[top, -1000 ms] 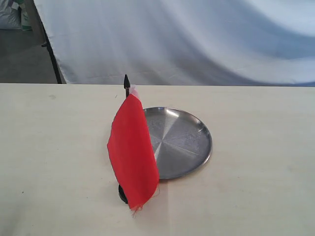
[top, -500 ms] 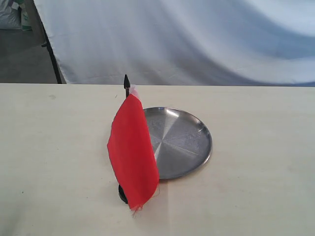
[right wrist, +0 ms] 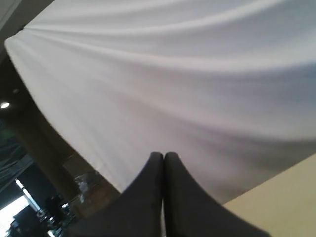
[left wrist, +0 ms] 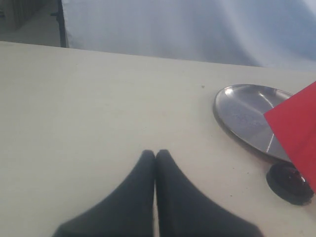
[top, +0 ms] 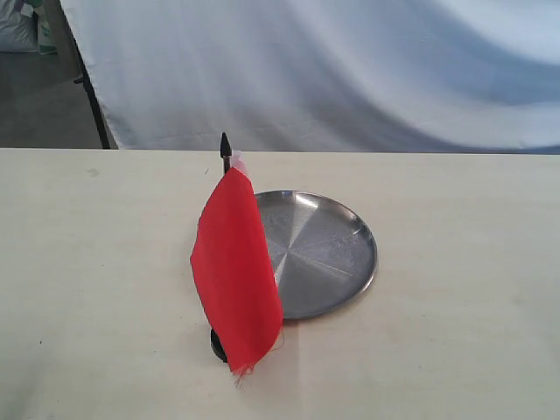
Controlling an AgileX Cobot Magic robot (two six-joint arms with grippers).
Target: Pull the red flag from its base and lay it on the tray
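Both tools clenched, empty. Left tool (left wrist: 155, 155) low over surface (left wrist: 74, 98), apart from base (left wrist: 290, 183); right tool (right wrist: 164, 157) pointing at white drape (right wrist: 197, 74). Flag (top: 236, 271) upright in base, cloth hanging; base just beside tray (top: 328, 254) rim, both on surface.

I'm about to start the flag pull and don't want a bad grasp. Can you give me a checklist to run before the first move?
1. Red flag upright in the base: ok.
2. Tray bare where it shows: ok.
3. Left gripper open for a grasp: not ok, shut.
4. Right gripper open and facing the work: not ok, shut, its camera on the white curtain.
5. Stick free to grip lower down: cannot tell, only its tip shows above the flag.
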